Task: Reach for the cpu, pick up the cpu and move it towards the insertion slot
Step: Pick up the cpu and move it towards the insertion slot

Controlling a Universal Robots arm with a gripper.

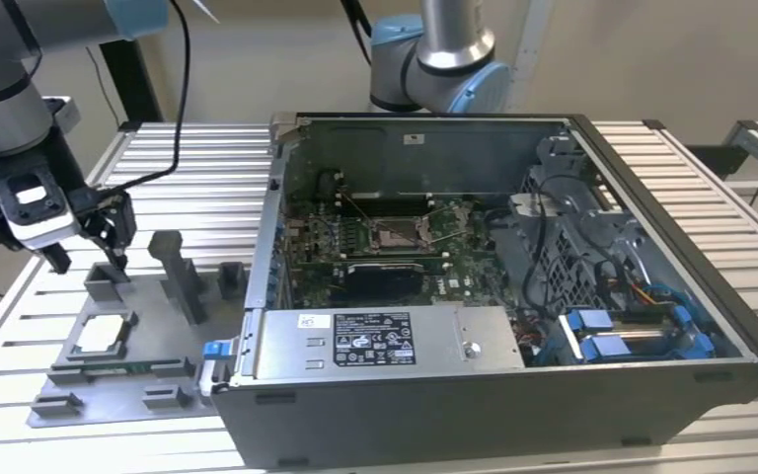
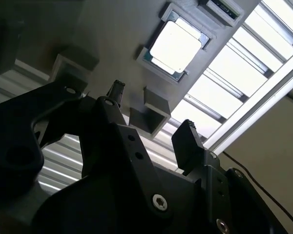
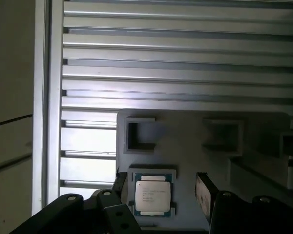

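The exterior view's centre shows the insertion slot (image 1: 393,234); the first wrist view shows the gripper (image 3: 161,181), fingers apart and empty, above the cpu (image 3: 154,194).

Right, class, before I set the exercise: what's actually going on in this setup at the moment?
A robot arm's gripper hangs open above a grey fixture tray on the slatted table, holding nothing. The cpu lies flat in its recess in that tray, not yet picked up; the first wrist view looks down on it past the spread fingers. The insertion slot is on the green board inside the open computer case, to the exterior view's right of the tray.
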